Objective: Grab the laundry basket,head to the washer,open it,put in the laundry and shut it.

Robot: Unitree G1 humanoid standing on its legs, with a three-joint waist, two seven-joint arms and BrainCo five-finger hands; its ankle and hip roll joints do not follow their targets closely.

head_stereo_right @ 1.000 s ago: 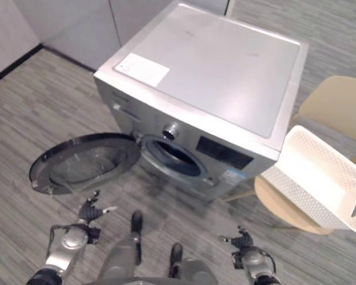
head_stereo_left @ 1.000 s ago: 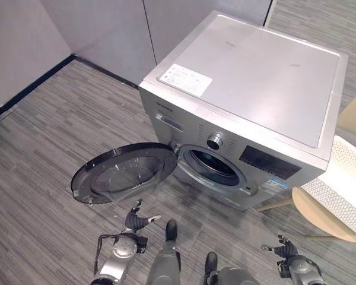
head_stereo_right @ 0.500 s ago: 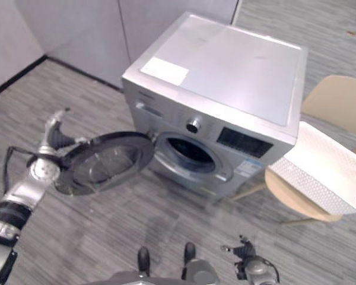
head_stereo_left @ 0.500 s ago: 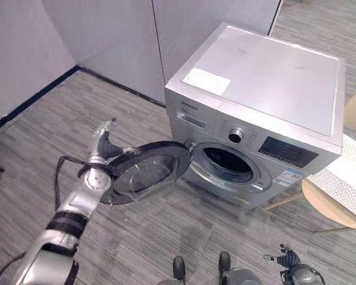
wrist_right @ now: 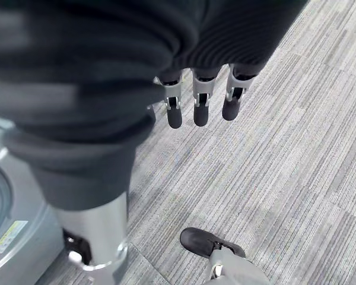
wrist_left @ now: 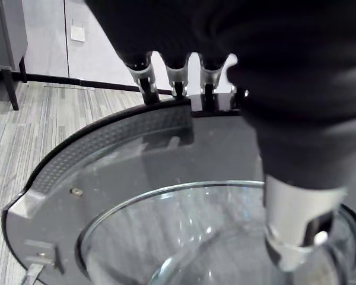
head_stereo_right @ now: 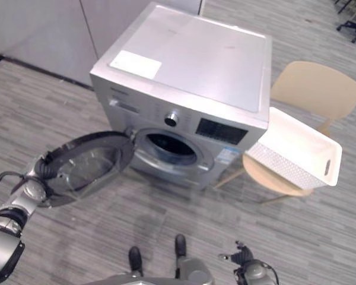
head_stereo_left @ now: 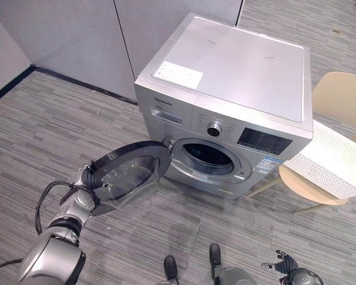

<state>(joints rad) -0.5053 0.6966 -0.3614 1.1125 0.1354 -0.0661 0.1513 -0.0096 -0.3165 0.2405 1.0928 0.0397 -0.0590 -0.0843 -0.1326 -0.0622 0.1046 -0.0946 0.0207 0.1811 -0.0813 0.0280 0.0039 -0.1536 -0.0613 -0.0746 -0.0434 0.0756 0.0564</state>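
The left robot hand has its fingers hooked over the rim of the round black glass washer door, gripping it. The silver front-load washer is past the door, w/ its drum open. The white plastic laundry basket sits far off on a tan round chair. The right robot hand hangs open, holding nothing. A hard push could slam the door or slip the fingers off, & the washer may get shut w/ no laundry in.

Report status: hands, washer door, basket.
Left hand hooked over open round glass washer door's rim. Right hand low, relaxed, empty. White perforated laundry basket on beige chair beside silver washer. Nothing blocking the drum.
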